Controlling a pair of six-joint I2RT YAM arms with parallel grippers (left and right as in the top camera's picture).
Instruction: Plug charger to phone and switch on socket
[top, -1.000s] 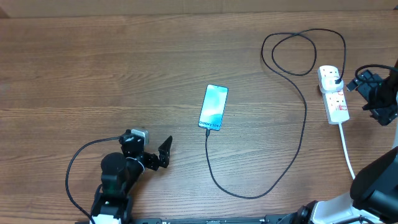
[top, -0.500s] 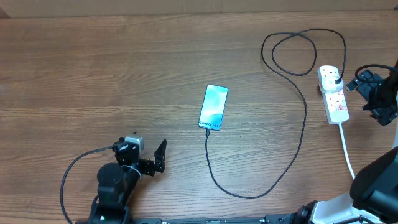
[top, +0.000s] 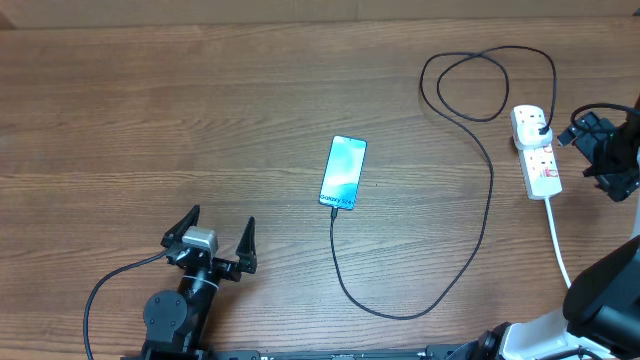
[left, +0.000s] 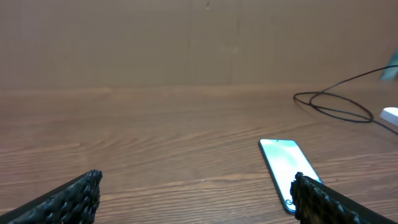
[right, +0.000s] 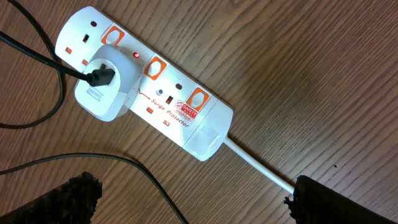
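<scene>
The left gripper (top: 222, 215) hung low over the near left part of the wooden table (top: 200, 100) with its two black fingers spread wide and nothing between them; its own camera (left: 196, 186) showed mostly bare wood in the gap. Off to its right, well apart from it, the phone (top: 343, 172) lay flat with its pale blue screen up and lit, also showing at the right of the left wrist view (left: 283, 163). The charger (top: 490, 190), a thin black cable, met the phone's near short edge, though I could not tell how fully the tip was seated. From there it swung in a big curve towards the near side, ran up the right side of the table and made a loop near the far edge. Its other end went into a white adapter (right: 102, 93) sitting in the end outlet of the socket (top: 535, 150). The right gripper (top: 578, 152) was just beside that strip at the right edge, equally wide and holding nothing, its fingers (right: 84, 196) apart from the strip. On the socket (right: 143, 81) a small red light (right: 136, 55) glowed next to the adapter, and the thick white cord (right: 255, 163) ran from the strip's other end towards the near edge.
</scene>
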